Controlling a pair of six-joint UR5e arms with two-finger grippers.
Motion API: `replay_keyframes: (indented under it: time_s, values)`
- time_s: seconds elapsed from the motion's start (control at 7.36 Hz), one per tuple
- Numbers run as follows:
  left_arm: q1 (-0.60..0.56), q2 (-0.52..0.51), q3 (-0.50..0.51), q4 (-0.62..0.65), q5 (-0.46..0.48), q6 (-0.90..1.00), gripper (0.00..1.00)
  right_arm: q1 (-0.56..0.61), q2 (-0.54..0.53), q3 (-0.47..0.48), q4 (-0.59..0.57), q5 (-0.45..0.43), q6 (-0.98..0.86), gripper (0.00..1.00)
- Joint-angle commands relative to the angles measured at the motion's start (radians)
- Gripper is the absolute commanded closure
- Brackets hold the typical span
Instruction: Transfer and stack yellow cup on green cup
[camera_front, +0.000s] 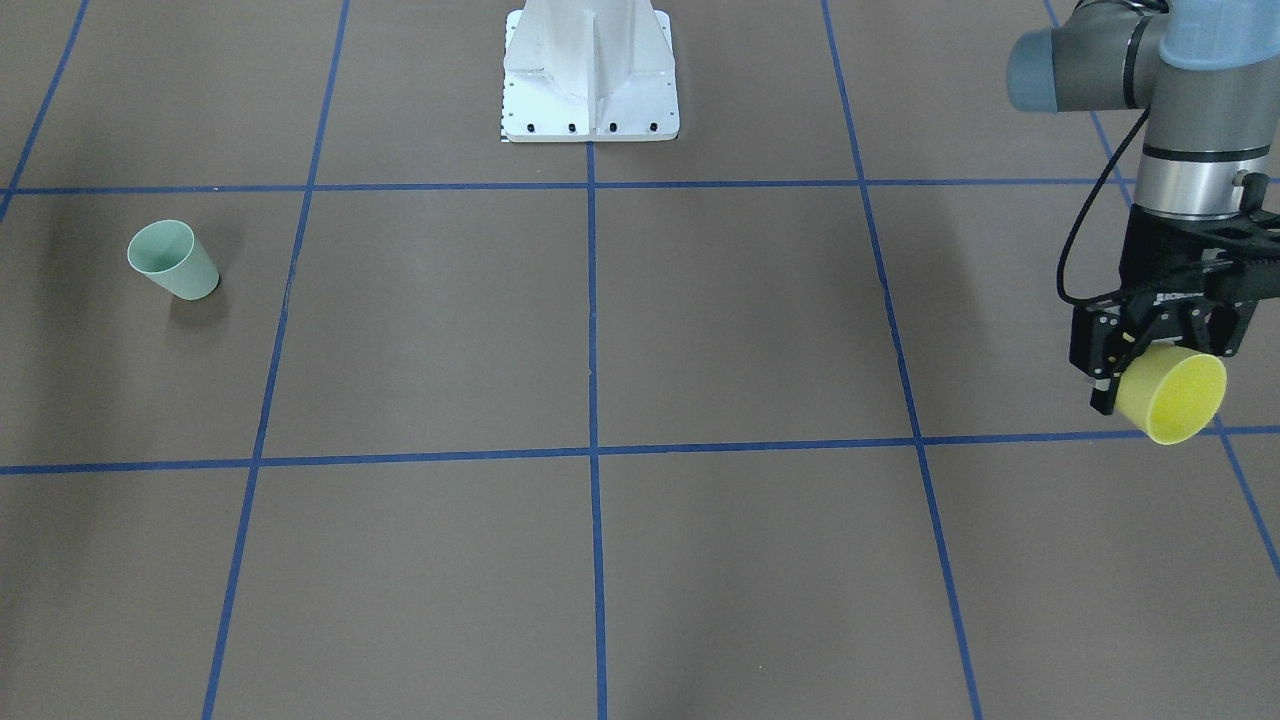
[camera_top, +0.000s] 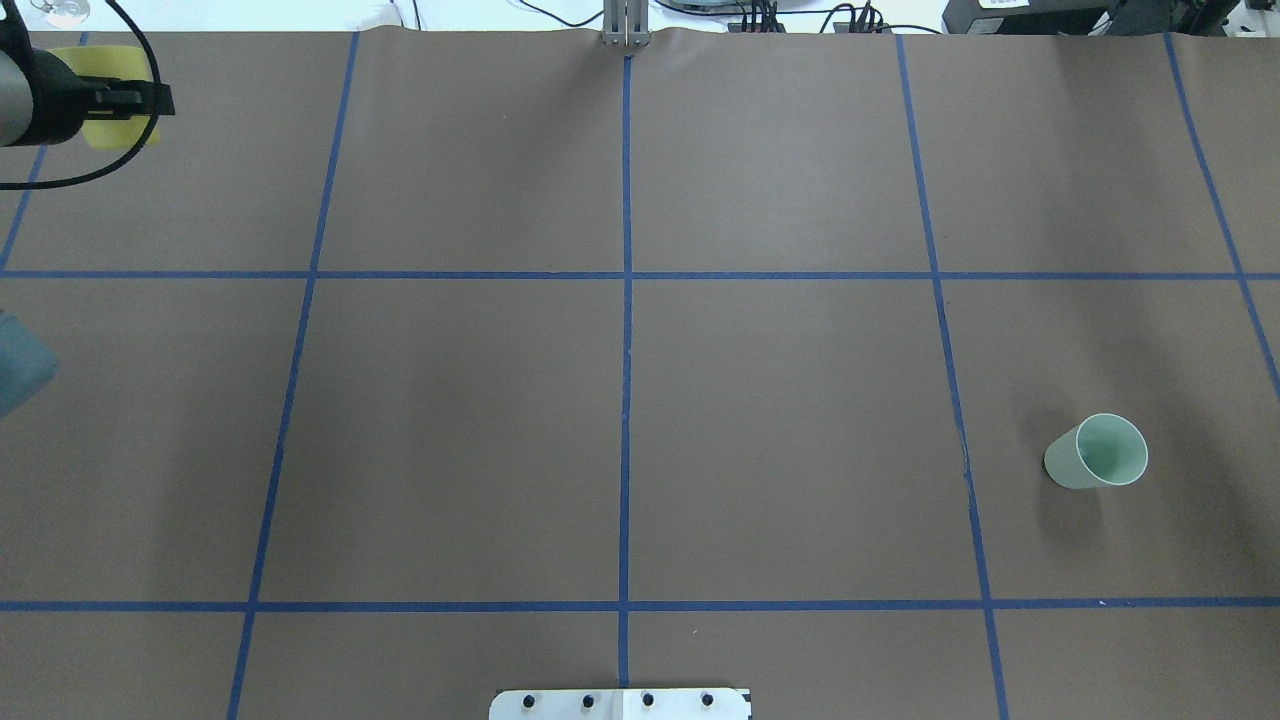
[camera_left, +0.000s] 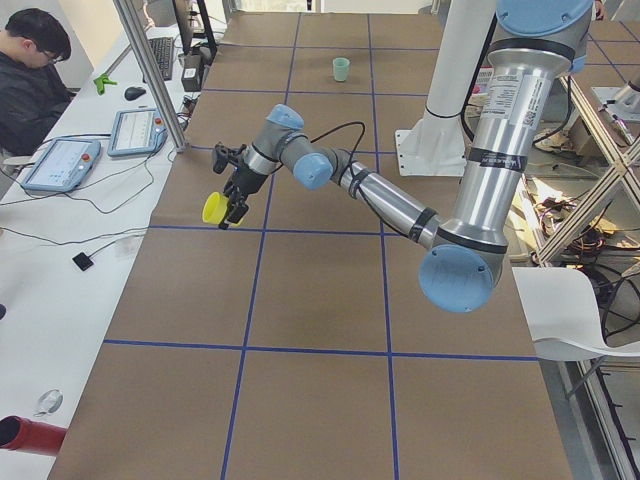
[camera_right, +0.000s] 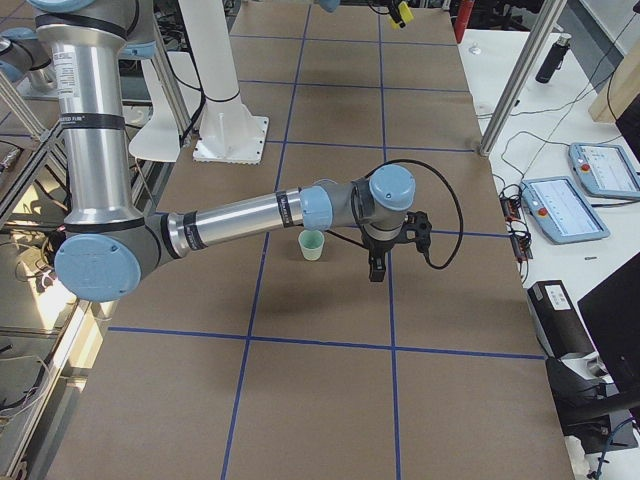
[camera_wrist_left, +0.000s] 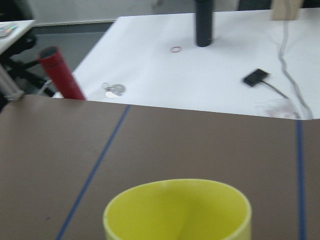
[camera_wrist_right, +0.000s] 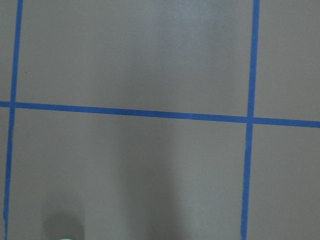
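Observation:
My left gripper (camera_front: 1142, 366) is shut on the yellow cup (camera_front: 1172, 395) and holds it above the table near the far left edge. The cup is tilted on its side with its mouth facing away from the robot. It also shows in the overhead view (camera_top: 105, 98) and fills the bottom of the left wrist view (camera_wrist_left: 177, 210). The green cup (camera_top: 1097, 452) stands upright on the table's right side, alone (camera_front: 173, 260). My right gripper (camera_right: 377, 268) shows only in the exterior right view, hanging beside the green cup (camera_right: 312, 244); it is open.
Blue tape lines (camera_top: 626, 330) divide the brown table into squares. The white robot base (camera_front: 590, 90) stands at the robot's edge. Beyond the far edge is a white desk with a red cylinder (camera_wrist_left: 62, 75) and a black bottle (camera_wrist_left: 203, 22). An operator (camera_left: 30, 70) sits there.

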Motion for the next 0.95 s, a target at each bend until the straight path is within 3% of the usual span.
replay_keyframes:
  time_s: [0.0,0.27,0.41,0.54,0.82]
  values:
    - [0.105,-0.008,0.001,-0.191,-0.087,0.020,1.00,-0.131,0.151,-0.003,0.010,0.066,0.134,0.00]
    - [0.229,-0.029,0.005,-0.329,-0.088,0.021,1.00,-0.285,0.265,-0.011,0.048,0.060,0.330,0.00]
    - [0.286,-0.048,0.016,-0.418,-0.105,0.023,1.00,-0.329,0.270,-0.007,0.133,0.053,0.440,0.00]
    - [0.355,-0.101,0.066,-0.487,-0.105,0.023,1.00,-0.368,0.275,-0.023,0.245,0.049,0.590,0.00]
    - [0.412,-0.150,0.279,-0.828,-0.104,0.061,1.00,-0.452,0.388,-0.067,0.291,0.043,0.770,0.00]
